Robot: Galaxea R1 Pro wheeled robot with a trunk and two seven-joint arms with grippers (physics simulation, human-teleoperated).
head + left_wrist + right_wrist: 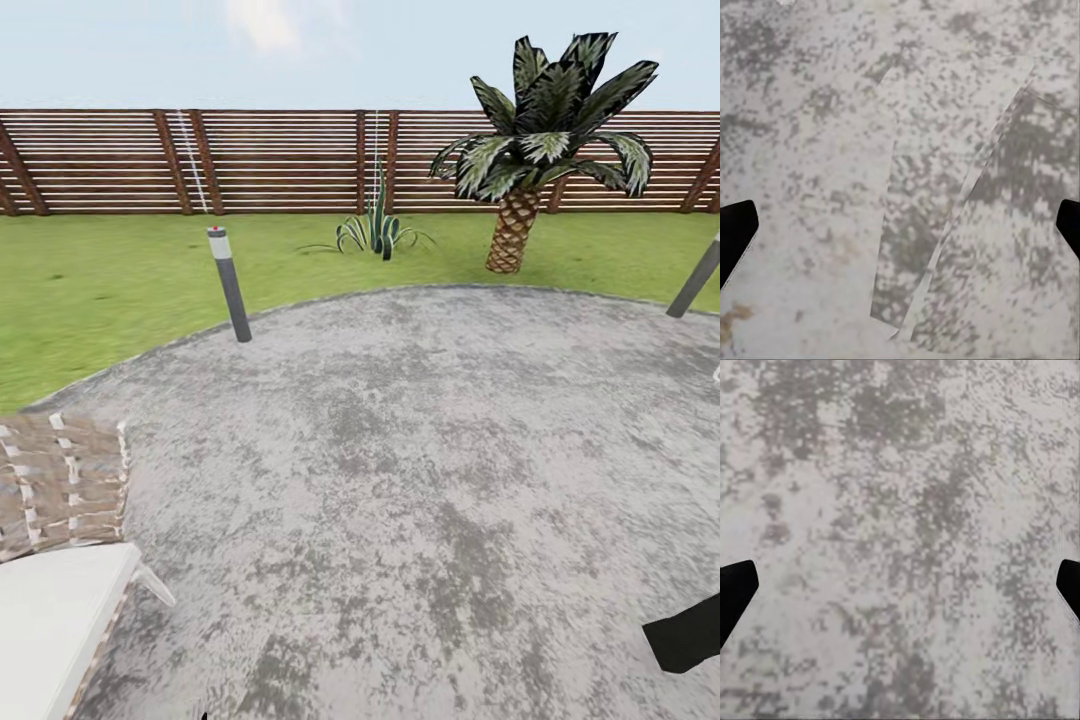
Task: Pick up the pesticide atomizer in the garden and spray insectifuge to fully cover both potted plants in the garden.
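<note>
Both grippers, left gripper and right gripper, have their fingers spread wide apart, holding nothing and facing the bare mottled patio. This suits a robot in transit across the garden, arms presumably stowed low. No pesticide atomizer is in sight. Ahead, a spiky plant grows on the lawn near a palm tree.

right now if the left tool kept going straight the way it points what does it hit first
Most likely the paved patio: the left wrist view looks along the left tool at grey mottled paving, with nothing between its wide-apart fingertips. How far off the ground lies is unclear.
</note>
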